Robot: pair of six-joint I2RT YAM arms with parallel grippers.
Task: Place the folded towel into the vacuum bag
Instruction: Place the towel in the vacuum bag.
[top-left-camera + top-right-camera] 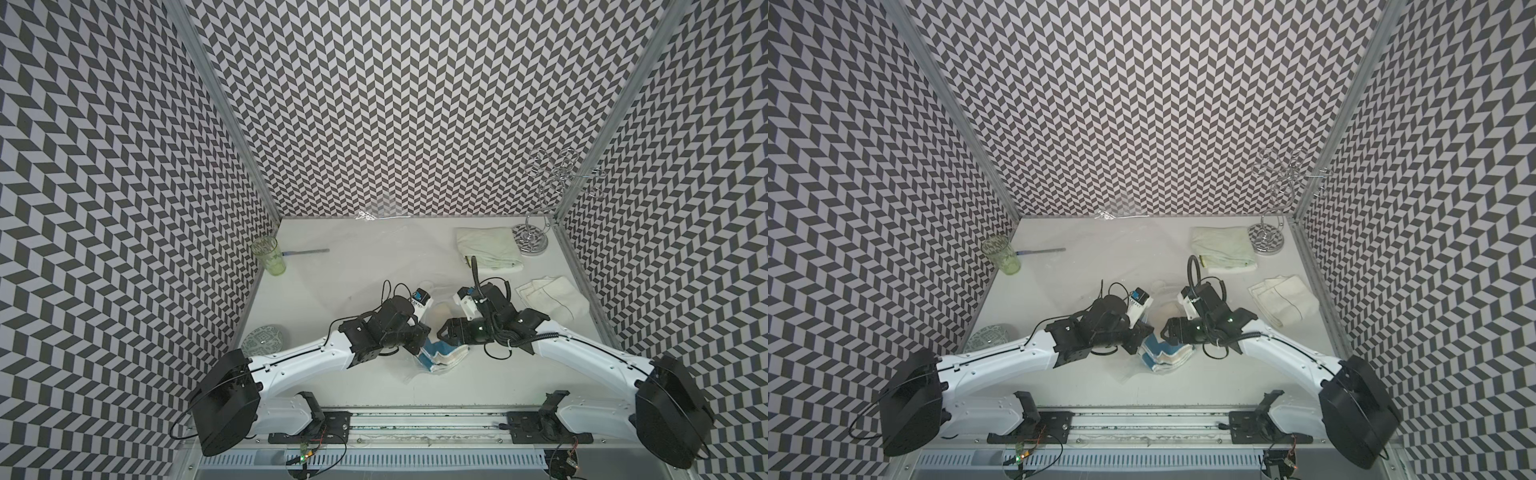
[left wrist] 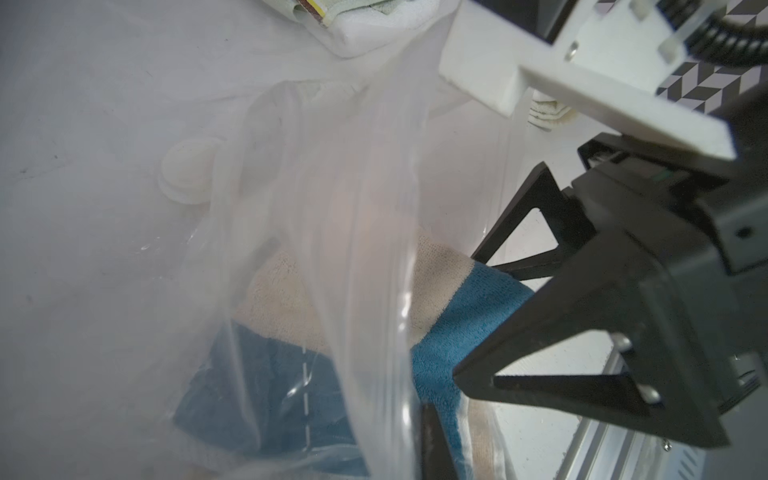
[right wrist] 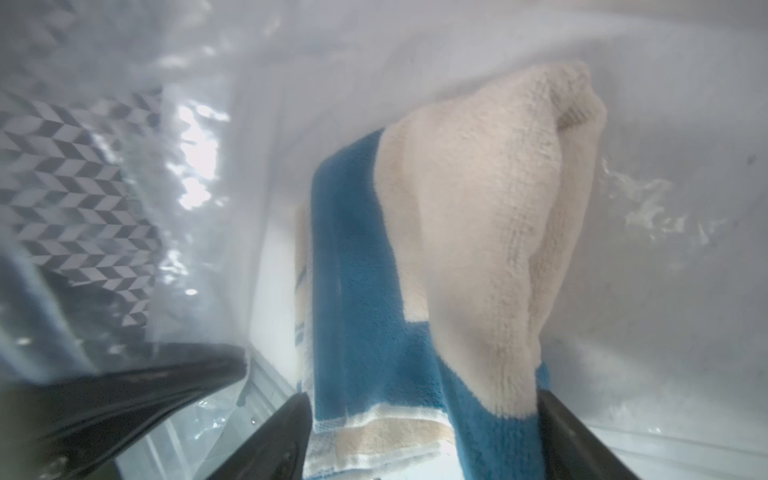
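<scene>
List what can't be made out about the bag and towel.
- Left hand grip: under its wrist in both top views, cut off at left wrist view's edge.
- Bag mouth: clear film too faint in both top views.
- Towel far end: blurred behind film, right wrist view.

The vacuum bag [image 2: 353, 187] is clear, glossy plastic film, creased, with bright glints along its folds; its round valve [image 2: 189, 172] is matt white plastic. The folded towel [image 3: 365, 291] is thick terry cloth with a rough, looped nap. The right gripper [image 2: 464, 316] has fingers [image 2: 590, 307] of matt black plastic. At the worktop's [image 1: 498, 384] far right corner a pale green towel [image 1: 490, 247] looks soft and fleecy, beside a wire stand [image 1: 532, 239] of mirror-bright metal. The white cloth [image 1: 552, 299] by the right edge is thinner and flatter. The green tumbler [image 1: 269, 255] is translucent and shiny. The worktop is smooth, matt white.
</scene>
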